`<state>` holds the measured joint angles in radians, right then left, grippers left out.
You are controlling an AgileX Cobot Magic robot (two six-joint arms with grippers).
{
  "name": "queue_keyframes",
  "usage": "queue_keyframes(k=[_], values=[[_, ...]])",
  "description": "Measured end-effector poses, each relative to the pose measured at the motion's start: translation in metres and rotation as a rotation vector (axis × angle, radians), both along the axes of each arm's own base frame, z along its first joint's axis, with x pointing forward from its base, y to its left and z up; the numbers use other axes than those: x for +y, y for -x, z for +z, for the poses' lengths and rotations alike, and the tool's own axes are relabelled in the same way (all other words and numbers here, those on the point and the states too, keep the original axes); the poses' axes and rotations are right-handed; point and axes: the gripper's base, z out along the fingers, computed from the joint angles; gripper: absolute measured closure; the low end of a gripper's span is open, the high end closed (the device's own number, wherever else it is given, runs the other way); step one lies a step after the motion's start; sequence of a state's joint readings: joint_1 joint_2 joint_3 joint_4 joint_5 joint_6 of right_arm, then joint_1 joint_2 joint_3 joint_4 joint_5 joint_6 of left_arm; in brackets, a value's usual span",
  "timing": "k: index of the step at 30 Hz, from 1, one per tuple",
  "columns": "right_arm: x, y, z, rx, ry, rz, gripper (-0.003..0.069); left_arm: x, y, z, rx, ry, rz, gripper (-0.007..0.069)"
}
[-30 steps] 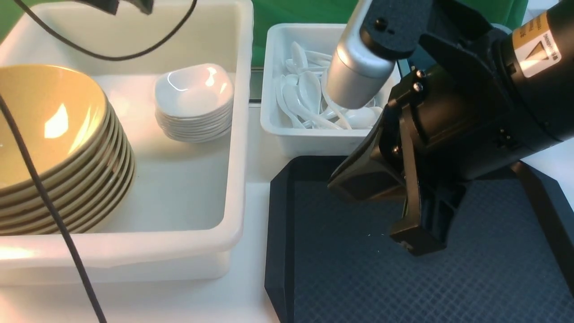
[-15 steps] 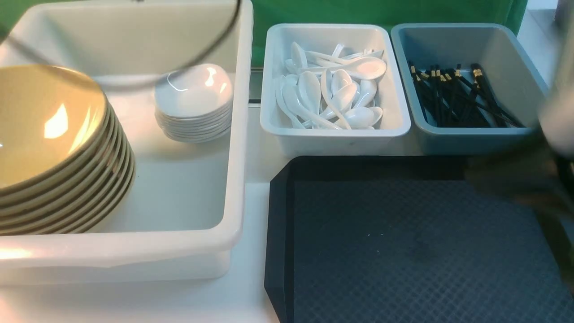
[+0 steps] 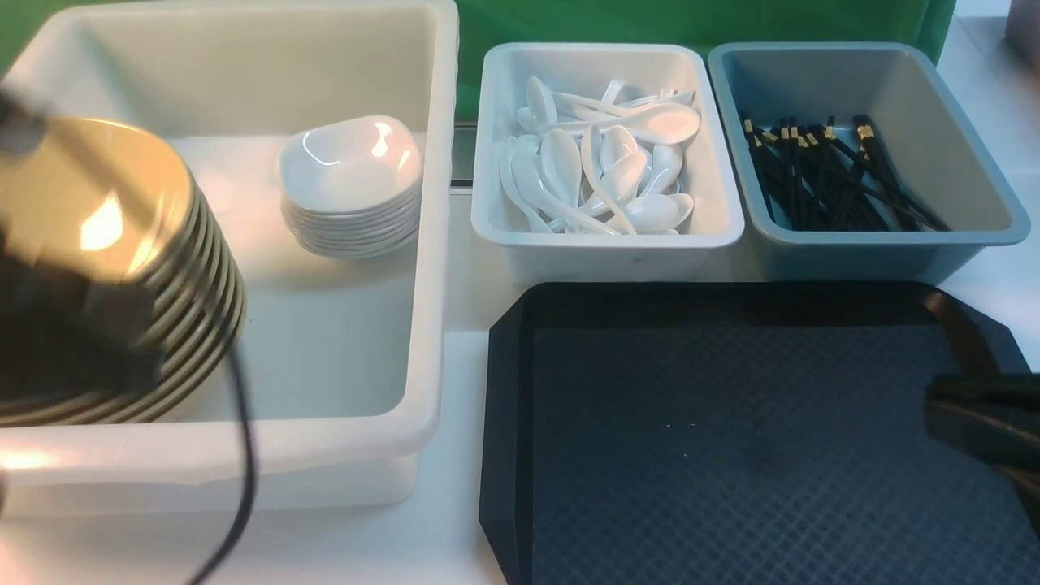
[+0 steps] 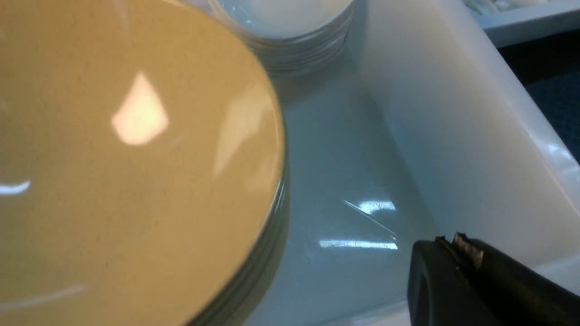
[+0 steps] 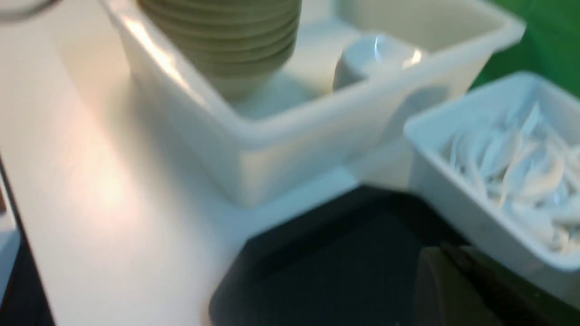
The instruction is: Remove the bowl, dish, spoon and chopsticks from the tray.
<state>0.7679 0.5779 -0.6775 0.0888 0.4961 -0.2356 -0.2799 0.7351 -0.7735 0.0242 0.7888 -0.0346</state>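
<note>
Tray (image 3: 731, 455) bare; task judged complete. Bowl (image 3: 89, 211) topped stack, dish (image 3: 351, 162) at 2 o'clock from it, both inside white tub (image 3: 431, 244). Spoons (image 3: 605, 171), chopsticks (image 3: 829, 175) sorted into separate bins. Left gripper (image 4: 457, 276), right gripper (image 3: 987, 422): nothing visibly held, jaw opening indeterminate.

The scene is viewed from the near side, looking forward and down across the tray (image 3: 731, 455) and white tub (image 3: 431, 244). The left wrist view is held close over the bowl (image 4: 127, 158) stack inside the tub. Tub and tray are shared by all views
</note>
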Motion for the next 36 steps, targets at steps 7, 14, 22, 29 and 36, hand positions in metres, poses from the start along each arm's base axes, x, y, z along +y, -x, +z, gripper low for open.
queue_keyframes(k=[7,14,22,29,36], values=[[0.001,-0.001,0.003,-0.040,-0.033,0.004,0.0614,0.017,0.048,-0.024,-0.200,0.015,0.009,0.0633],[0.001,0.000,0.000,-0.017,-0.014,0.007,0.0610,0.025,0.070,-0.039,-0.324,-0.001,0.013,0.0633],[0.000,0.001,-0.008,0.036,0.036,0.014,0.0601,0.027,0.075,-0.054,-0.319,-0.007,0.015,0.0633],[0.000,0.002,-0.009,0.043,0.040,0.014,0.0599,0.028,0.076,-0.056,-0.294,-0.014,0.016,0.0633],[-0.004,0.004,-0.023,-0.007,0.007,0.004,0.0597,0.028,0.076,-0.056,-0.292,-0.013,0.017,0.0633]])
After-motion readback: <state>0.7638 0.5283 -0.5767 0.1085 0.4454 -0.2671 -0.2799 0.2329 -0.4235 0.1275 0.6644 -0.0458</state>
